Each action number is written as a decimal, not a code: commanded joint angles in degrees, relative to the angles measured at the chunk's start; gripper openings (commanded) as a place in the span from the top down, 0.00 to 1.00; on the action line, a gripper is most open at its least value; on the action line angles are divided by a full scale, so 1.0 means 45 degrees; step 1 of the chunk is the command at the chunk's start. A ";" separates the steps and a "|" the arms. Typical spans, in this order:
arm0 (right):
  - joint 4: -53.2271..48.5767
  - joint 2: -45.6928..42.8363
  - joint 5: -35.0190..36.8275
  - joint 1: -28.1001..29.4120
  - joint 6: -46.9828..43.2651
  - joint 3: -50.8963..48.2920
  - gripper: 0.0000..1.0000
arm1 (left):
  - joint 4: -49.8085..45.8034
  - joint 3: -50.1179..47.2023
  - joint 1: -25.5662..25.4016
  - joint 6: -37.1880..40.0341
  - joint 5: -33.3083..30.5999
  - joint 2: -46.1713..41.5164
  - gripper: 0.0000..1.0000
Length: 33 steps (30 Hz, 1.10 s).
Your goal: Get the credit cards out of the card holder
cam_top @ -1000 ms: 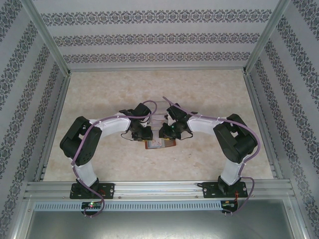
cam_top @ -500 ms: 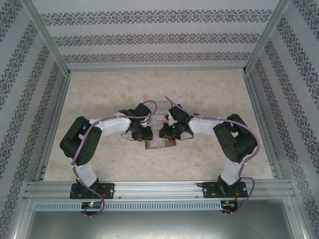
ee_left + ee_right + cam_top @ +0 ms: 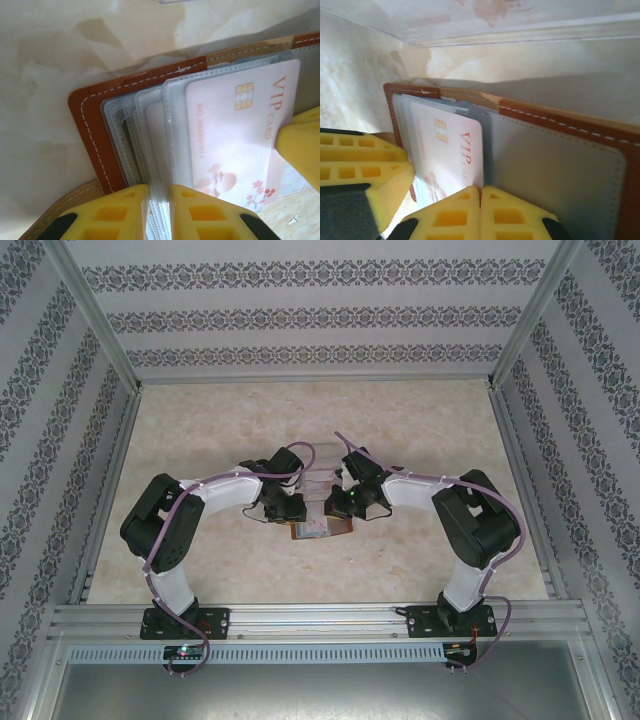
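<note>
- On the table, at its middle between both arms: card holder, spread open, brown leather down, grey lining and clear sleeves up.
- At the front sleeve: white card with a gold chip, red "VIP CARD" lettering and pink-red flowers.
- Clamped on the sleeves' edges, yellow fingers nearly meeting: left gripper.
- Closed on the white card's edge, fingertips pressed together: right gripper.

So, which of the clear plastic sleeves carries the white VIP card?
The topmost sleeve, farthest from the card holder's stitched brown edge; the credit card with its gold chip lies there, the other sleeves fanned out beneath.
</note>
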 commanded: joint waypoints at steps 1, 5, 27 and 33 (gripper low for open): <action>-0.1525 -0.0351 0.1200 -0.0130 -0.0691 0.0158 0.97 | -0.0544 -0.0139 -0.0286 0.0188 -0.0267 0.0339 0.81; -0.2274 -0.0551 0.1794 -0.0135 -0.1052 0.0366 0.97 | -0.0547 -0.0069 -0.0286 0.0232 -0.0236 0.0385 0.81; -0.3847 -0.1064 0.2918 -0.0094 -0.1653 0.0938 1.00 | -0.0759 0.0273 -0.0296 0.0173 -0.0091 -0.0566 0.80; -0.3466 -0.1245 0.2440 -0.0100 -0.1544 0.0876 0.95 | -0.0720 0.0294 -0.0305 0.0169 -0.0023 -0.0509 0.79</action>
